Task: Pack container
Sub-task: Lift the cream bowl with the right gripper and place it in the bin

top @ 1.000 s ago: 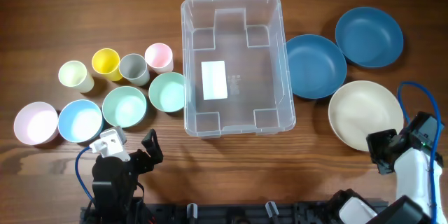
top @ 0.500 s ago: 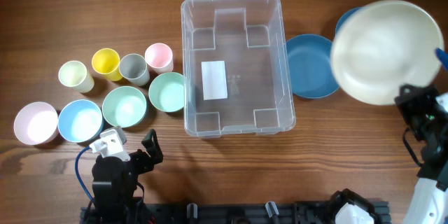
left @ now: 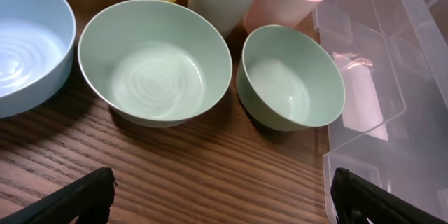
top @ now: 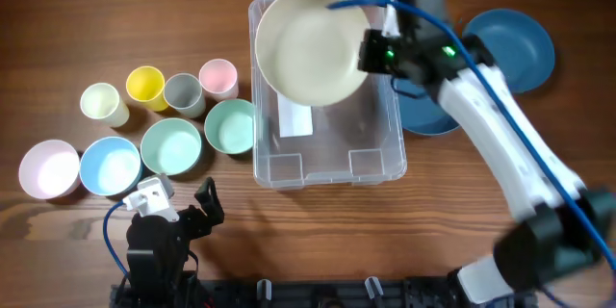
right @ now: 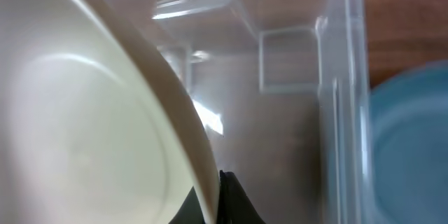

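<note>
The container is a large clear plastic bin with a white label, in the middle of the table; it also shows in the right wrist view and the left wrist view. My right gripper is shut on the rim of a cream plate and holds it above the far half of the container. In the right wrist view the cream plate fills the left side, pinched at my right gripper. My left gripper is open and empty at the near left, over bare wood.
Two blue plates lie right of the container. Left of it stand two green bowls, a blue bowl, a pink bowl and several cups.
My right arm has carried the cream plate left from above the blue plates to above the container. The left arm has not moved.
</note>
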